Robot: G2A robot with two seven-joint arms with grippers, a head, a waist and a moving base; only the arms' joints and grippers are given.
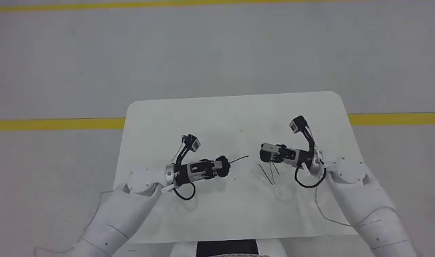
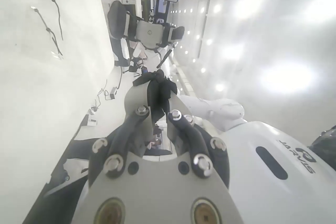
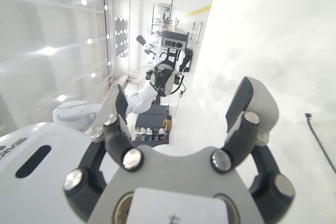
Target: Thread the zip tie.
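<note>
Table (image 1: 204, 121): white, rounded corners. Both my claws sit mid-table, facing each other, with a short gap between them. The far edge and both side edges are well apart from them; the near edge is closer. The far half of the top is bare.

Left claw (image 1: 223, 166): pinched narrow on a black zip tie (image 1: 239, 160). Its free end sticks out into the gap, toward the right claw, off the surface.

Right claw (image 1: 264, 152): spread wide. The right wrist view shows daylight between both pads (image 3: 236, 101).

Loose ties (image 1: 267, 170): thin black strips flat on the table, just beside the right claw on its near side, apart from each other.

View differences:
- The top view gives the layout and the held tie's free end.
- The left wrist view shows the grip up close, a dark blurred bundle between the fingers (image 2: 136, 99). I can't tell head from tail there. It also shows the loose ties as two curved strips, with the right claw head-on beyond them.
- The right wrist view picks up one loose tie beside my open claw and the left claw farther off.

Room: grey floor (image 1: 68, 60) with yellow lines (image 1: 61, 124) beyond the table.
</note>
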